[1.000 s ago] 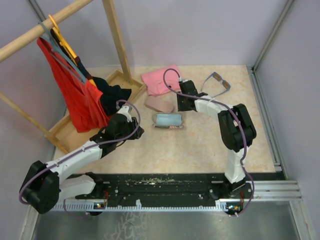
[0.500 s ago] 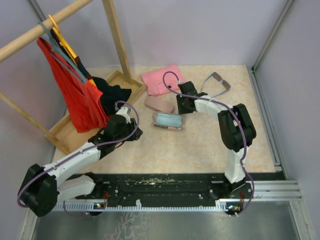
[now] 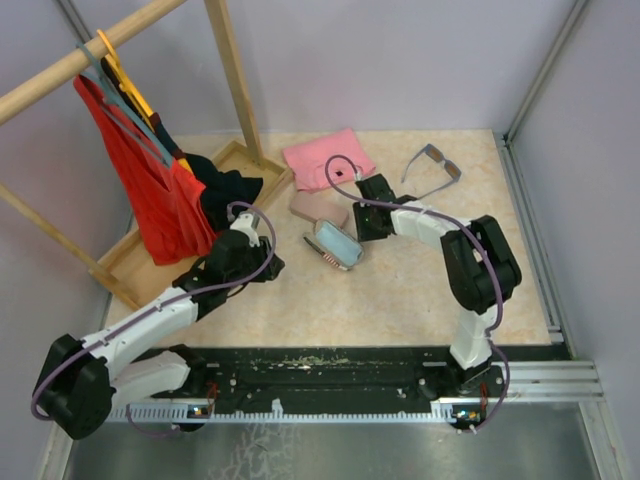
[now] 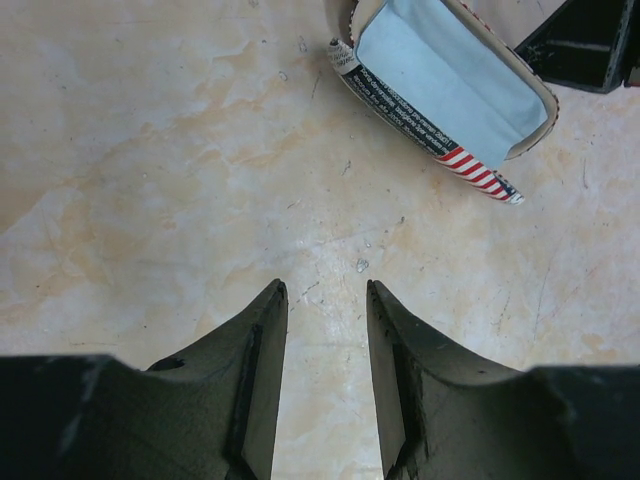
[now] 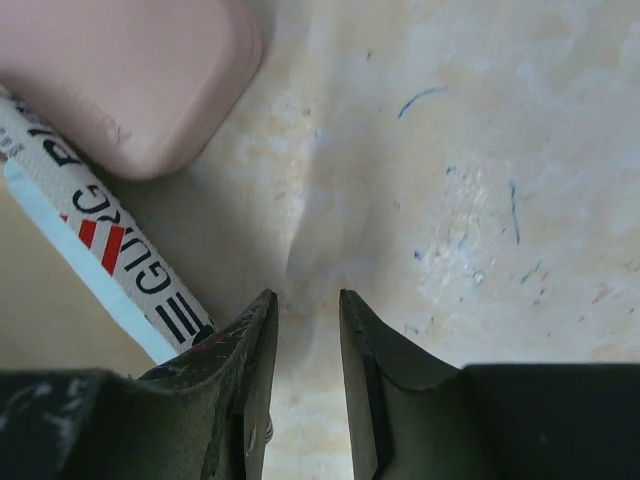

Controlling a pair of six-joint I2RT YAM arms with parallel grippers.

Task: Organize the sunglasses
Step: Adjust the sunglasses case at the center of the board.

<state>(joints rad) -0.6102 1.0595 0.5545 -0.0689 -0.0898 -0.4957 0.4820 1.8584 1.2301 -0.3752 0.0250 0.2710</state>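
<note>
**A:** Sunglasses (image 3: 432,168), grey-blue pair: lying unfolded at the far right of the table (image 3: 400,290), right beside the right arm. No second pair visible in any view.

**B:** What changed?

**A:** The flag-patterned case (image 3: 335,243) has swung round. A second ago it lay crosswise; now it sits diagonal. The right arm shifted alongside it, so it probably nudged the case.

**B:** Jaws?

**A:** Right jaws narrow with nothing between them, one finger just beside the case's edge. Left jaws also narrow and empty, over bare table short of the case.

**B:** Containers?

**A:** Flag case is open, with a light blue cloth (image 4: 450,85) inside and no glasses. The pink case (image 3: 318,207) is shut and right against it; contents unknown. My reading is that the case is being lined up and packing hasn't begun.
</note>
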